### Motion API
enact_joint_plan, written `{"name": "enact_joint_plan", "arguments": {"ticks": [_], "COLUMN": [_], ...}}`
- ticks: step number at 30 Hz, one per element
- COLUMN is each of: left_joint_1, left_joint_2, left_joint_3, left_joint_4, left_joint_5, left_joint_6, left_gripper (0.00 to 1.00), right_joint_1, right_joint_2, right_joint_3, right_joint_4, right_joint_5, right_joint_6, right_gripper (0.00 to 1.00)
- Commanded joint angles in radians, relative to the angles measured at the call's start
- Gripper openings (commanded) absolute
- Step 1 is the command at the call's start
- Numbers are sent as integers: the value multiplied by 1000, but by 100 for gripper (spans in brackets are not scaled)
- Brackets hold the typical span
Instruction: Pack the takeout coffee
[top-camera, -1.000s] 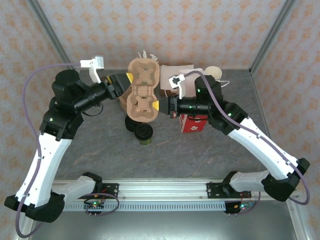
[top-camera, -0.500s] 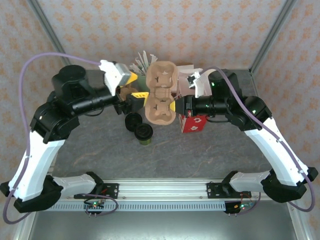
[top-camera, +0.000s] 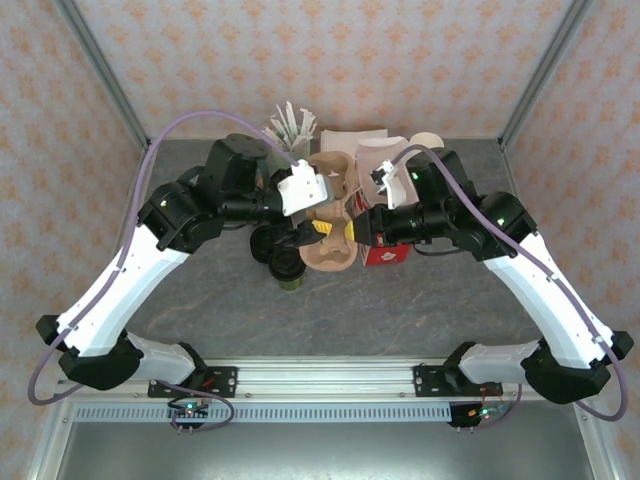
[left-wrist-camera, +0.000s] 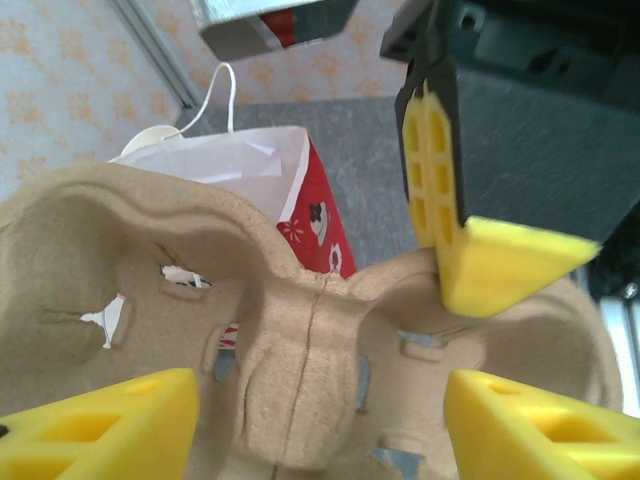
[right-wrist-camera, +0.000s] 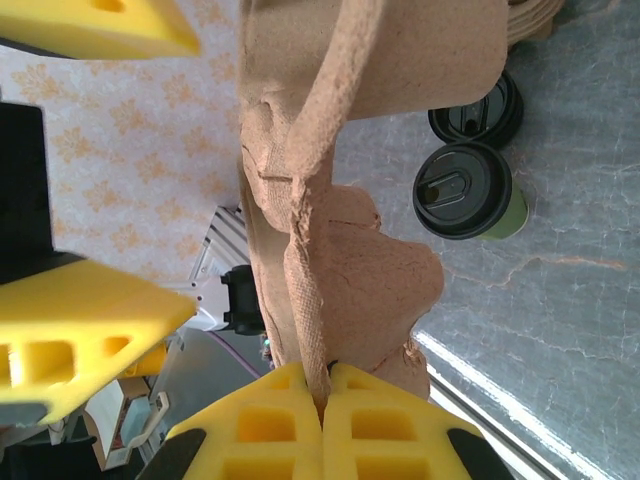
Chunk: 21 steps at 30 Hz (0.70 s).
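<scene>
The takeout coffee (top-camera: 287, 268) (right-wrist-camera: 465, 190), an olive-green cup with a black lid, stands on the table left of centre, apart from both grippers. A brown pulp cup carrier (top-camera: 335, 255) (left-wrist-camera: 300, 400) hangs in the air beside the red-and-white paper bag (top-camera: 387, 252) (left-wrist-camera: 322, 215). My right gripper (top-camera: 352, 226) (right-wrist-camera: 322, 388) is shut on the carrier's thin rim. My left gripper (top-camera: 322, 228) (left-wrist-camera: 320, 425) is open, with its yellow fingers (left-wrist-camera: 100, 425) on either side of the carrier's central ridge and a gap at each side.
A stack of loose black lids (top-camera: 263, 243) (right-wrist-camera: 478, 112) sits just behind the coffee. Lidless cups (top-camera: 428, 143) and a holder of wooden stirrers (top-camera: 290, 125) stand at the back. Metal frame posts rise at the back corners, and a rail (top-camera: 320, 380) runs along the near edge.
The carrier has shifted right and tilted toward the bag in the right gripper's hold. My left arm has swung in from the left and now sits over the carrier's middle.
</scene>
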Motion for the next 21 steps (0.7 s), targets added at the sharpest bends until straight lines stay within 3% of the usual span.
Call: {"name": "enact_joint_plan", "arguments": {"ticks": [1, 21], "left_joint_1": [-4, -21], "left_joint_2": [14, 40], "left_joint_3": [-11, -50], "left_joint_4": [-13, -32], "left_joint_5": [-27, -38], "left_joint_6": [53, 84], "left_gripper": [64, 58], "right_joint_1": [5, 5], "right_joint_2": [3, -9], "right_joint_3": [1, -18], "right_joint_4": [-21, -14], "right_joint_5": [-21, -37], "right_joint_6": [-26, -36], "right_gripper": [0, 0]}}
